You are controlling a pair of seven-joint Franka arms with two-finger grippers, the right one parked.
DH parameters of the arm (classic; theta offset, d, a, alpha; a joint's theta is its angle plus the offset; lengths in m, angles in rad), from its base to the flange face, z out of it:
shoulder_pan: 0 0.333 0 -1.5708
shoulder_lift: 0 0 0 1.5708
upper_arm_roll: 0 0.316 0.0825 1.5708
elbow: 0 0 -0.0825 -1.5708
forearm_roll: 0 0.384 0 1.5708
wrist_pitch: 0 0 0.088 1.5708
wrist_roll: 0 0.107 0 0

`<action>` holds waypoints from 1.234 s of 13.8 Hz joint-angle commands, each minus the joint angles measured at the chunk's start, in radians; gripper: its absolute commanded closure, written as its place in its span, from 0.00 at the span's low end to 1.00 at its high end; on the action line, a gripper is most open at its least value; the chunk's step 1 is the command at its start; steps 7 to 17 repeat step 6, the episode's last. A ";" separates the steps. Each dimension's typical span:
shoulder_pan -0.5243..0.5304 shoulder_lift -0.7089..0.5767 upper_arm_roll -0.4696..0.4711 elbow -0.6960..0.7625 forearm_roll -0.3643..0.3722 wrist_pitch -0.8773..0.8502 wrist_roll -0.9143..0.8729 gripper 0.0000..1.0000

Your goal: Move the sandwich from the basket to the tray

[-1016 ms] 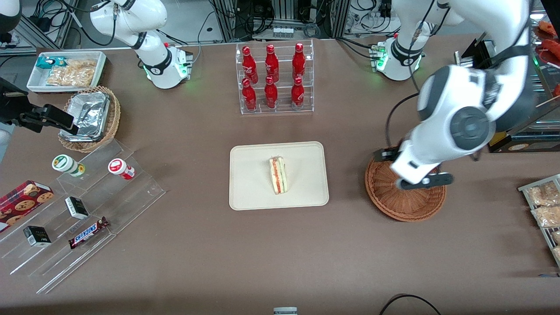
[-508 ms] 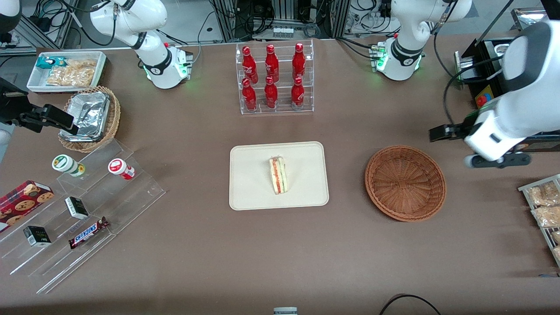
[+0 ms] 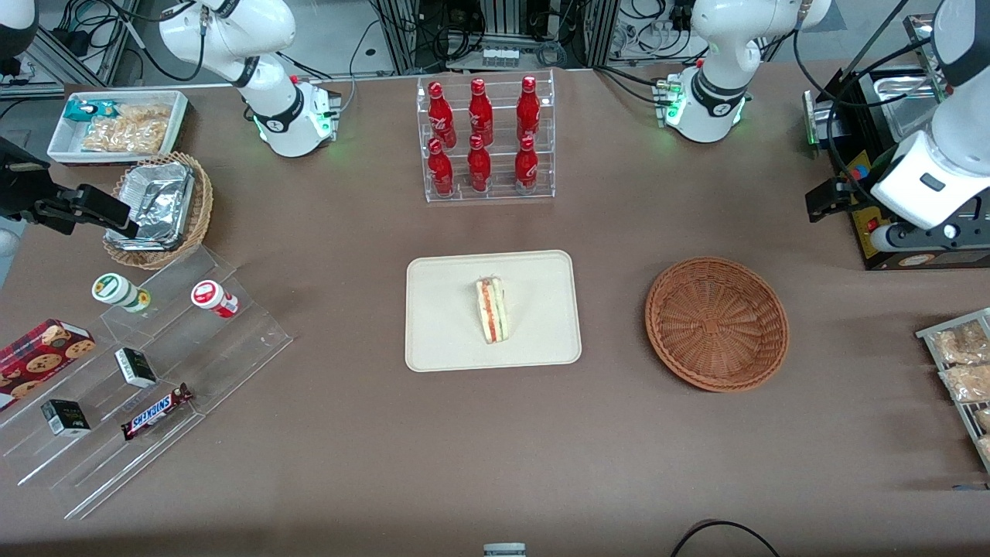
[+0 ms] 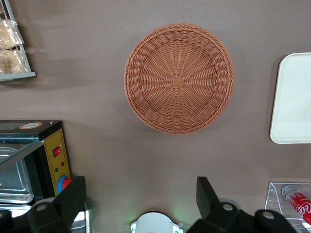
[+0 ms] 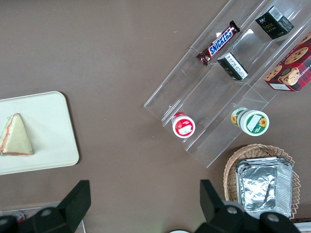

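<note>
Gripper (image 3: 851, 224) sits high toward the working arm's end, fingers spread, holding nothing; front view has one sandwich (image 3: 492, 310) on one tray (image 3: 433, 340), at 9 o'clock from one basket (image 3: 717, 323). Best to back off without bumping anything

Wrist view: basket (image 4: 179, 77) bare, one tray (image 4: 291, 97) edge

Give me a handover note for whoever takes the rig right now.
Gripper: open, holding nothing, raised at the working arm's end of the table, farther from the front camera than the basket.
Sandwich: lying on the tray, near its middle.
Basket: nothing in it.
Done: sandwich is on the tray.
Left: nothing on the transfer; at most park the arm.
</note>
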 commanded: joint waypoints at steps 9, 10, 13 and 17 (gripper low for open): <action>0.028 -0.023 0.037 -0.020 -0.092 0.031 0.009 0.00; 0.028 -0.023 0.037 -0.020 -0.092 0.031 0.009 0.00; 0.028 -0.023 0.037 -0.020 -0.092 0.031 0.009 0.00; 0.028 -0.023 0.037 -0.020 -0.092 0.031 0.009 0.00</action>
